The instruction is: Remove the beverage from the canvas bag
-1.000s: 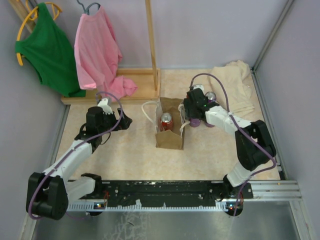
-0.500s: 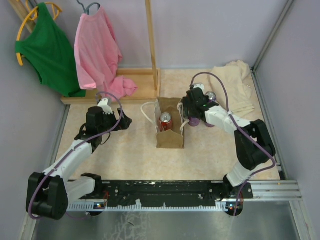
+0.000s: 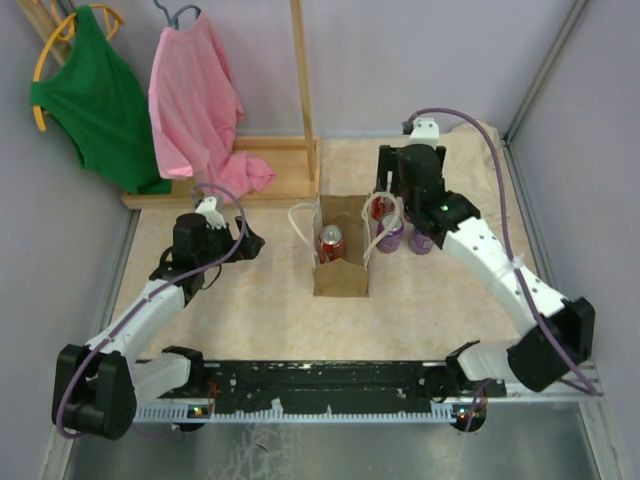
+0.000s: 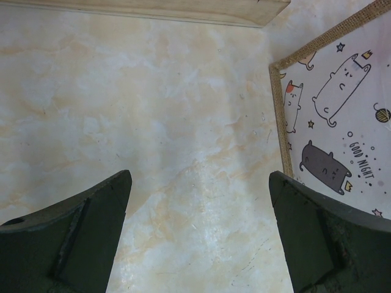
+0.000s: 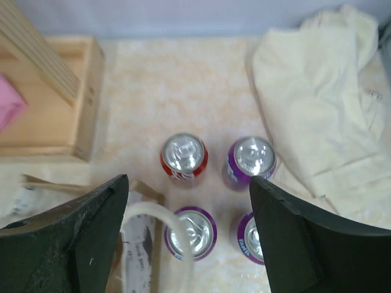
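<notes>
In the middle of the desk [image 3: 250, 300], the canvas bag [image 3: 340, 275] stands with its top open. You can see the red beverage can [image 3: 331, 243] upright inside it, with neither arm gripping it. Your right tool [image 5: 186, 183] hangs over the desk just past the bag's far-right corner, its fingers spread wide with nothing between them. Below it stand a loose red can [image 5: 184, 155] and three purple cans [image 5: 252, 157], and a white bag handle [image 5: 160, 227] loops up near one finger. A cream cloth [image 5: 324, 122] lies just beside those cans. Your left tool [image 4: 198, 183] is spread apart too, holding nothing, over bare desk to the left of the bag. The bag's cat-printed panel [image 4: 333, 134] shows just beside one of its fingers.
</notes>
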`<state>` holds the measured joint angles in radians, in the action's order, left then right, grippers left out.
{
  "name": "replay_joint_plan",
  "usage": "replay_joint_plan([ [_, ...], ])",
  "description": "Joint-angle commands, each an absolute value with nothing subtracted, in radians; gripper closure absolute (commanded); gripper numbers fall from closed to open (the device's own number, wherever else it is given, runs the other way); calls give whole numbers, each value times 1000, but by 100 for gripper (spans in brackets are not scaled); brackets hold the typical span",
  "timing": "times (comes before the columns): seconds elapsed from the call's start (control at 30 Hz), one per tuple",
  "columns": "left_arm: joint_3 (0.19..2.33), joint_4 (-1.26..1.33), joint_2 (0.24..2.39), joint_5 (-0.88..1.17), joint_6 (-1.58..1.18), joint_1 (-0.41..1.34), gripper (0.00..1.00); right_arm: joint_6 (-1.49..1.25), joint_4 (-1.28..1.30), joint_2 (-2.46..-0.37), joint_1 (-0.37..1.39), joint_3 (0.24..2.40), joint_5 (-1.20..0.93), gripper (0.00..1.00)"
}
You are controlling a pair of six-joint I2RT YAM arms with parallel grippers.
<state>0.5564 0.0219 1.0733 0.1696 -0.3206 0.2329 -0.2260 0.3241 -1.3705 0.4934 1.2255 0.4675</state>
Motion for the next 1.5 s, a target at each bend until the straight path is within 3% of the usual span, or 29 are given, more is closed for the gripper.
replay_joint_plan([
  [0.0, 569, 36, 1068, 167, -318, 239, 0, -164, 270, -1235, 573, 1309, 543, 20],
  [0.4, 565, 30, 1058, 164, -319, 241, 0, -149, 410, -1351, 788, 1377, 429, 21],
  [1.03, 570, 32, 1062, 163, -318, 244, 0, -180, 414, -1576, 812, 1306, 235, 11],
  [1.17, 576, 34, 1070, 166, -319, 244, 0, -177, 415, -1602, 812, 1296, 208, 1],
  [1.47, 580, 38, 1080, 173, -321, 245, 0, -178, 430, -1689, 813, 1286, 239, 1],
])
